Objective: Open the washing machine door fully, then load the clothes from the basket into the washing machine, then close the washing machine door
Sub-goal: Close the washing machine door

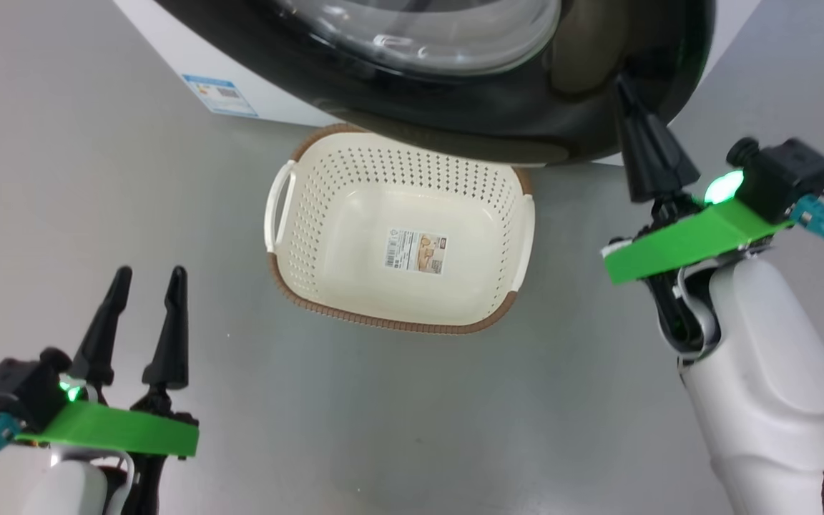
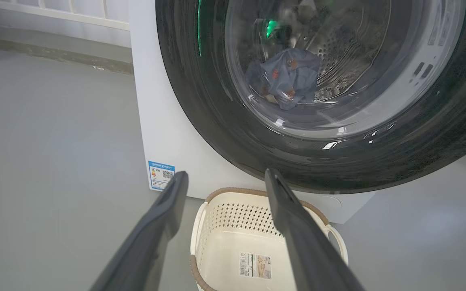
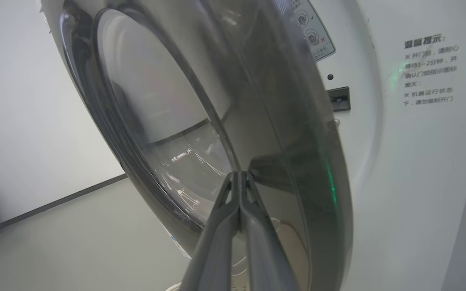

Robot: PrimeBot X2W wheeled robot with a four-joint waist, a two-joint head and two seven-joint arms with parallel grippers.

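In the head view the right gripper [image 1: 625, 84], fingers pressed together on nothing, sets its tips against the black ring of the washing machine door [image 1: 498, 121] at its right side. The left gripper [image 1: 151, 275] hangs spread and empty, well apart, beside the bare basket [image 1: 383, 323]. In the left wrist view the clothes [image 2: 285, 76] lie in the drum behind the glass. In the right wrist view the door stands edge-on, a narrow gap off the washing machine [image 3: 419, 161], with the latch slot [image 3: 339, 99] just past the tips. The closing push likely goes straight toward that front, and the right arm is the nearer.
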